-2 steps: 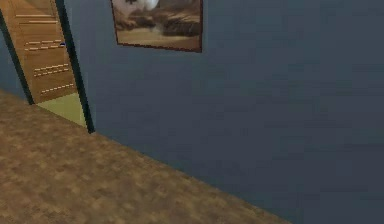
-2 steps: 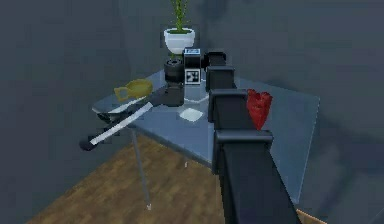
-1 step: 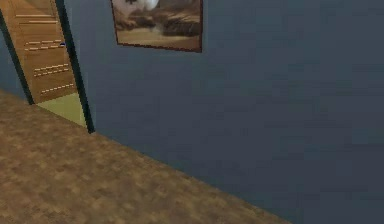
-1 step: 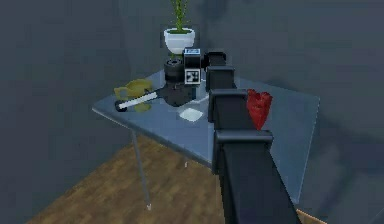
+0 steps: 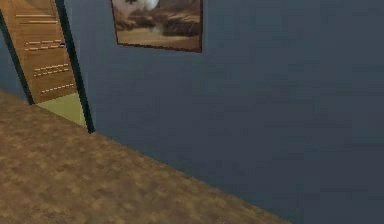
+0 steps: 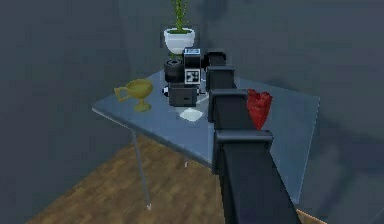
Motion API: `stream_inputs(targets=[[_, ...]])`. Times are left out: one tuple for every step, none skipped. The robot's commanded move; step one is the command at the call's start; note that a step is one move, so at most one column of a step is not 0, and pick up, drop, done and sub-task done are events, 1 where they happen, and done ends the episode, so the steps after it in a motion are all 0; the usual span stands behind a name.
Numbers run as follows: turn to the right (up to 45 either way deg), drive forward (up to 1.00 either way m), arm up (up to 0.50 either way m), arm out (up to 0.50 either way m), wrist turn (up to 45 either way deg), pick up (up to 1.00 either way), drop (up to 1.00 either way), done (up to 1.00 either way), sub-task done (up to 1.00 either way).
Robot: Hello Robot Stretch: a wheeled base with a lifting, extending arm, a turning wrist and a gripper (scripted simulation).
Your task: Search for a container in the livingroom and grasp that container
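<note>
1. The white bowl-shaped container [image 6: 180,38] is sitting on the counter [image 6: 295,125] at its far edge. It is standing upright with its mouth facing up.
2. The container's long axis is running vertically, and a green plant [image 6: 180,12] is rising straight up out of it.
3. The tool [image 6: 176,82] is hovering over the counter's far part, just on the near side of the container. It is sitting at the end of the dark arm [image 6: 245,170], which is reaching across the counter from its near edge.
4. Things are standing on the counter at and behind the tool, so I cannot tell whether it is holding anything or touching the container.
5. A gold cup-like thing [image 6: 138,93] is standing upright near the counter's left corner in the arm side view.
6. A red thing [image 6: 260,106] is sitting near the counter's middle, and a small white flat thing [image 6: 190,115] is lying on the counter beside the arm.
7. The counter is standing on a thin leg [image 6: 140,172] over a wooden floor [image 6: 105,195].
8. In the forward view, a framed picture [image 5: 157,22] is hanging on a blue wall [image 5: 280,110]. A wooden door [image 5: 45,55] is showing above a brown floor [image 5: 80,170].
</note>
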Motion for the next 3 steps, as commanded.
stream_inputs(targets=[[0.0,0.0,0.0,0.0,12.0,0.0,0.0,0.0,0.0],[0.0,0.0,0.0,0.0,0.0,1.0,0.0,0.0,0.0],[0.0,0.0,0.0,0.0,0.0,0.0,0.0,1.0,0.0]])
